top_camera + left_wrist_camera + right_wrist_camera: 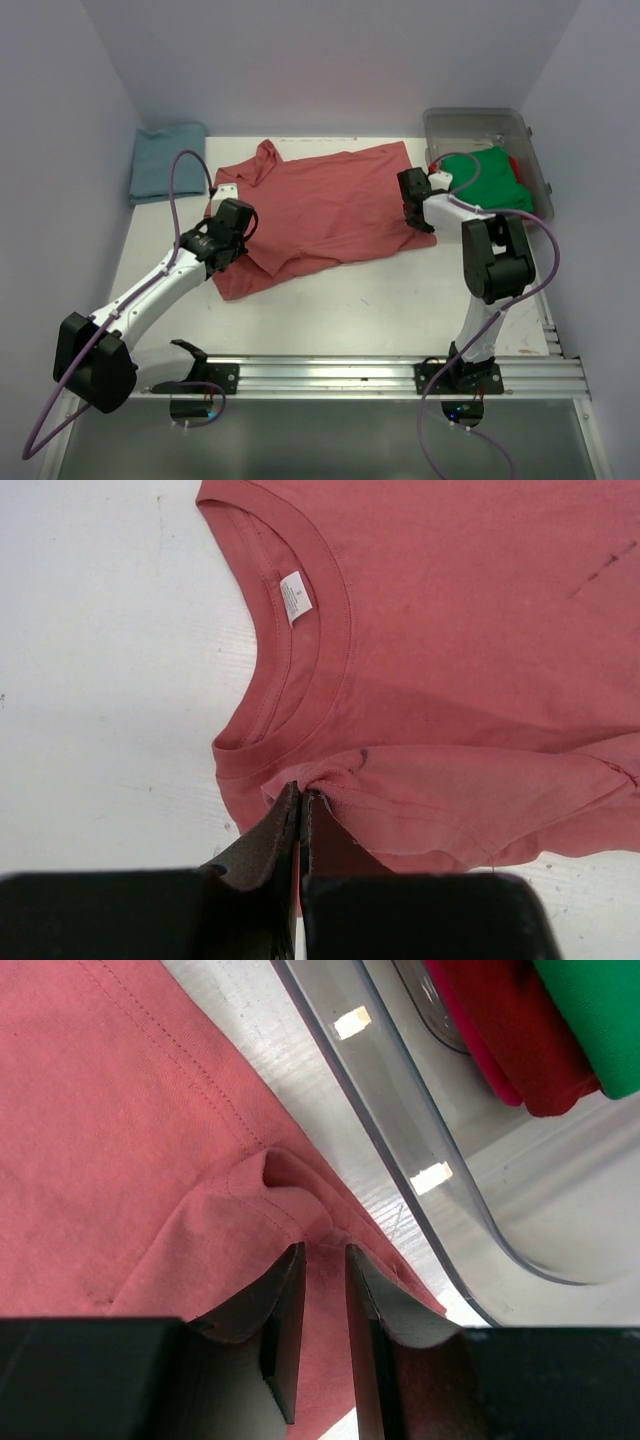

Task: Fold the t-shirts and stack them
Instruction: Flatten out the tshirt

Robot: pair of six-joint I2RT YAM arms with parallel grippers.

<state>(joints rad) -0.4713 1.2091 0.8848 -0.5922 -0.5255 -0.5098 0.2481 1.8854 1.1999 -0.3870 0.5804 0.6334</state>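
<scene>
A salmon-red t-shirt (330, 205) lies spread across the middle of the table, collar to the back left. Its white neck tag (296, 597) shows in the left wrist view. My left gripper (238, 228) is shut on a pinched fold of this shirt (450, 680) below the collar, at its fingertips (300, 795). My right gripper (413, 212) stands on the shirt's right corner (120, 1140) with its jaws a little apart (324, 1247), astride a puckered ridge of the hem. A teal-blue shirt (168, 160) lies folded at the back left. A green shirt (495, 180) and a red shirt (500, 1040) lie in the bin.
A clear plastic bin (480, 125) stands at the back right, its curved wall (400, 1130) close beside my right gripper. White walls close the table on the left, back and right. A metal rail (380, 370) runs along the near edge.
</scene>
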